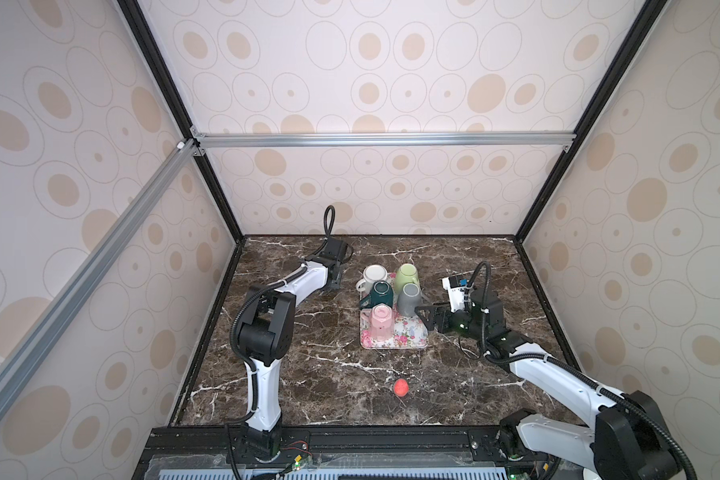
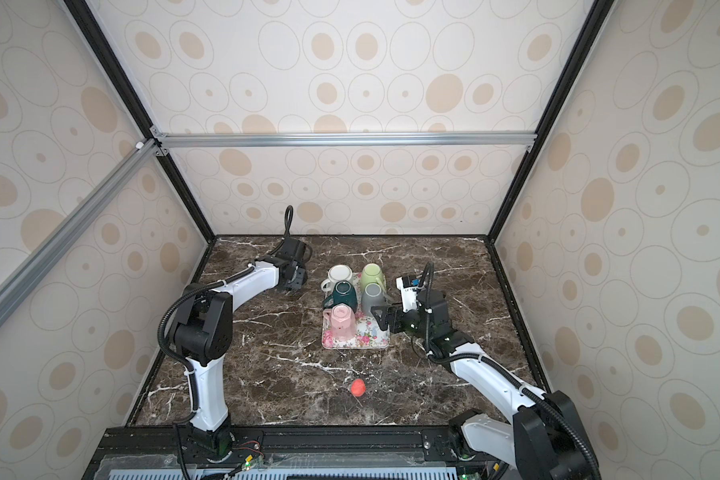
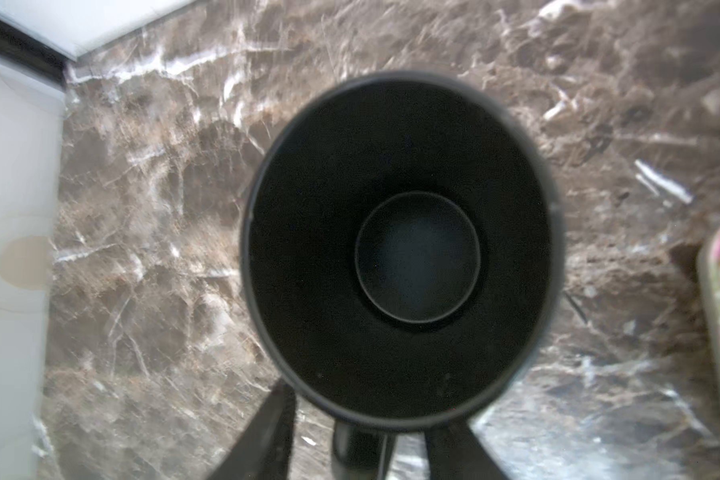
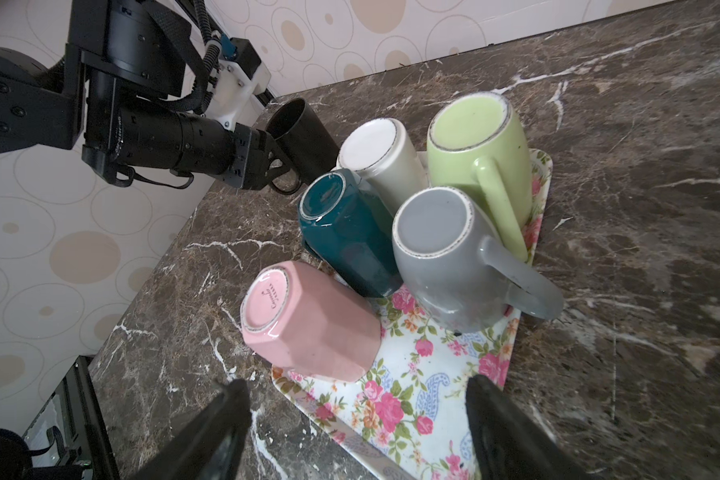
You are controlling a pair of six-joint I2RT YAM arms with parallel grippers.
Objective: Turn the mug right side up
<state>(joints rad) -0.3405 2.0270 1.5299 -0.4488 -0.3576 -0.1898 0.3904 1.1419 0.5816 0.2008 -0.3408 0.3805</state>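
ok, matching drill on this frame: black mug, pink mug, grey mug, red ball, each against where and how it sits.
1 black mug
2 pink mug
3 grey mug
4 red ball

A upside down, near end of the tray
B alone on the table, towards the robot's base
C upright on the table, off the tray
D upside down, nearest the right pincer

Pairs: 1-C, 2-A, 3-D, 4-B
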